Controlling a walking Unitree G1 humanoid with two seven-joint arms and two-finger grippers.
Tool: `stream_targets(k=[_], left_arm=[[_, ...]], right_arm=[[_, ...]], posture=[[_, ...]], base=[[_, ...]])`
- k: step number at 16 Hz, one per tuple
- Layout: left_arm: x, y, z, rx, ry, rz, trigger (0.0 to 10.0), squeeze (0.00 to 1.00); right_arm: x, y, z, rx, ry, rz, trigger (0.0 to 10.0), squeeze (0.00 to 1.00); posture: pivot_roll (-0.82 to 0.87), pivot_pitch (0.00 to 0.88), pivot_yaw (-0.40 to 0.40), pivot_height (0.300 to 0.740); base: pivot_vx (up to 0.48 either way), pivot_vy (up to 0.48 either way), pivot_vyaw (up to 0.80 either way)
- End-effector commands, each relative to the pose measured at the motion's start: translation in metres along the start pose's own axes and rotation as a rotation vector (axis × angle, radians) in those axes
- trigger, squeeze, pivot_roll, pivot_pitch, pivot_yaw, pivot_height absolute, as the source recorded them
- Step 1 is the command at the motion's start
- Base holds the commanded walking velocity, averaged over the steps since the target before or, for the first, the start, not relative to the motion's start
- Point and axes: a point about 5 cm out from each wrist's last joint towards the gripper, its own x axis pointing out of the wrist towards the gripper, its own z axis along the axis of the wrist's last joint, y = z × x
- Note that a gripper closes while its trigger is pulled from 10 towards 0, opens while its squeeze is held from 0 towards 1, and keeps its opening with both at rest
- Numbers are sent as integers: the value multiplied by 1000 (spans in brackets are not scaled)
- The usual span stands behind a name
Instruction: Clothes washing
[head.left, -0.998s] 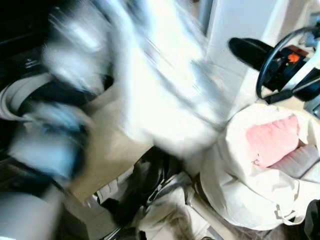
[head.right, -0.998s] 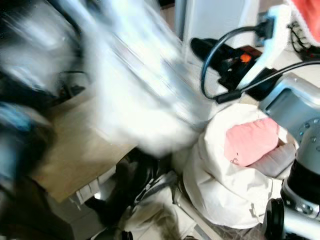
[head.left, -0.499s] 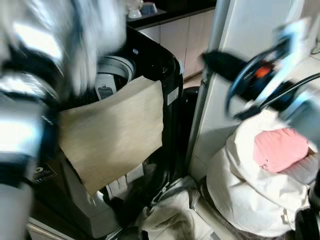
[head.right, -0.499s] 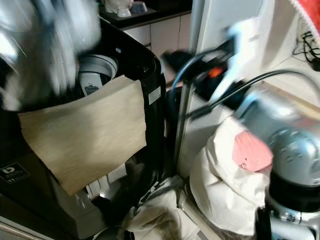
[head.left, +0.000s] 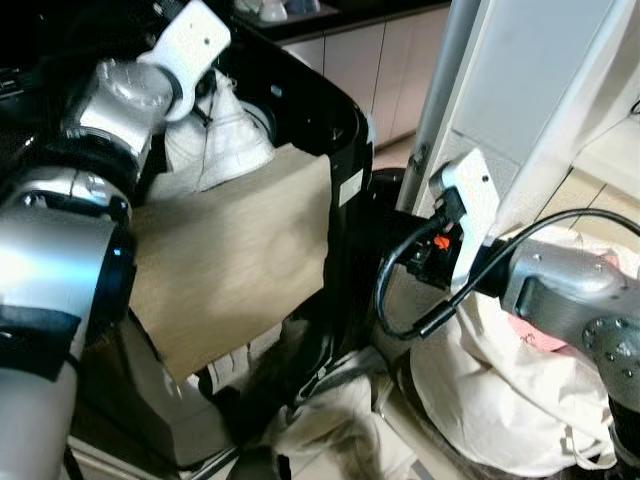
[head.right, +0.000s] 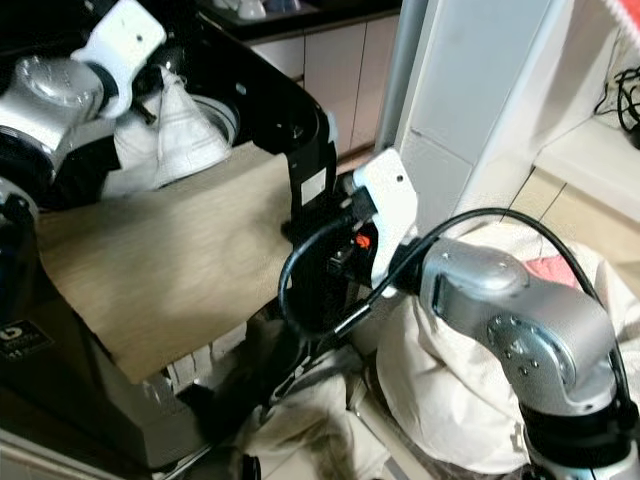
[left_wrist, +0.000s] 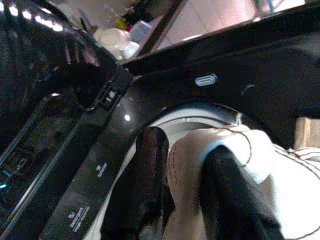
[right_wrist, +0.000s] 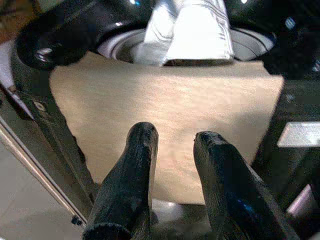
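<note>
Over washer rim (head.left: 330, 105), left gripper (left_wrist: 182, 170) open with white garment (head.left: 215, 140) draped over one finger, right gripper (right_wrist: 175, 150) parted.

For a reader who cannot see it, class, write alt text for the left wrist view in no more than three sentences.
The left end effector has a white garment draped over one of its two parted black fingers, above the round opening of a black washing machine. Beyond the machine's glossy rim, pale cabinets and small white dishes sit blurred in the background.
</note>
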Motion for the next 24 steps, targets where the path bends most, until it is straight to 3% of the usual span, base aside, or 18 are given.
stream_targets(k=[1, 3, 6, 7, 8, 9, 10, 11, 12, 13, 14, 15, 19, 20, 21, 22, 23, 24], left_arm=[[-4, 11, 13, 33, -7, 0, 10000, 1000], [-5, 6, 0, 103, 96, -75, 10000, 1000], [-7, 13, -6, 218, 163, -4, 10000, 1000], [-7, 16, -7, 229, 170, 16, 10000, 259], [-8, 13, -13, 189, 179, -21, 10000, 0], [-7, 13, -12, 169, 164, -16, 10000, 0], [-6, 13, 3, -21, 31, 7, 10000, 0], [-5, 12, 13, -137, -56, 2, 10000, 0], [-3, 6, 33, -387, -228, -50, 10000, 0], [-1, -3, 41, -438, -311, -110, 10000, 0], [2, -22, 46, -467, -403, -217, 10000, 0], [8, -58, 43, -508, -455, -359, 10000, 0], [2, -122, 24, -509, -465, -463, 10000, 0], [-9, -159, 1, -700, -396, -412, 10000, 0], [-20, -172, -19, -814, -329, -297, 10000, 0], [-32, -176, -32, -833, -268, -208, 10000, 0], [-44, -177, -35, -814, -263, -177, 10000, 0], [-55, -175, -32, -847, -308, -184, 10000, 0]], right_arm=[[-2, -1, -1, -15, 11, -27, 10000, 0], [-5, -4, -4, -14, 25, -46, 10000, 0], [-7, -21, -3, -15, 17, -174, 10000, 0], [-7, -26, -3, -10, 9, -222, 10000, 0], [-8, -38, -5, 0, 4, -327, 10000, 0], [-8, -43, -6, 2, 2, -369, 10000, 0], [-12, -56, -3, 20, -43, -477, 10000, 0], [-15, -65, -2, 22, -57, -547, 10000, 0], [-24, -83, -6, -3, -38, -704, 10000, 0], [-30, -92, -13, -1, -11, -780, 10000, 0], [-38, -102, -28, 13, 45, -856, 10000, 1000], [-44, -110, -47, 36, 114, -901, 10000, 1000], [-56, -124, -73, 52, 192, -996, 10000, 1000], [-60, -126, -82, 47, 185, -1015, 10000, 1000], [-57, -119, -77, 14, 111, -1013, 10000, 1000], [-49, -102, -68, 21, -3, -958, 10000, 757], [-43, -88, -63, 15, -61, -917, 10000, 0], [-38, -80, -57, 9, -118, -892, 10000, 0]], posture=[[-48, 0, 60, 740], [-48, 0, 61, 740], [-51, 0, 60, 740], [-53, 0, 59, 740], [-53, 0, 58, 740], [-57, 0, 60, 740], [-54, 0, 57, 740], [-54, 0, 57, 740], [-58, 0, 60, 740], [-58, 0, 58, 740], [-59, 0, 58, 740], [-59, 0, 59, 740], [-68, 0, 61, 740], [-76, 0, 58, 740], [-82, 0, 48, 740], [-84, 0, 39, 740], [-81, 0, 30, 740], [-80, 0, 26, 740]], base=[[0, 0, 0], [0, 0, 0], [0, 0, 0], [0, 0, 0], [0, 0, 0], [0, 0, 0], [0, 0, 0], [0, 0, 0], [0, 0, 0], [0, 0, 0], [0, 0, 0], [0, 0, 0], [0, 0, 0], [0, 0, 0], [0, 0, 0], [0, 0, 0], [0, 0, 0], [0, 0, 0]])
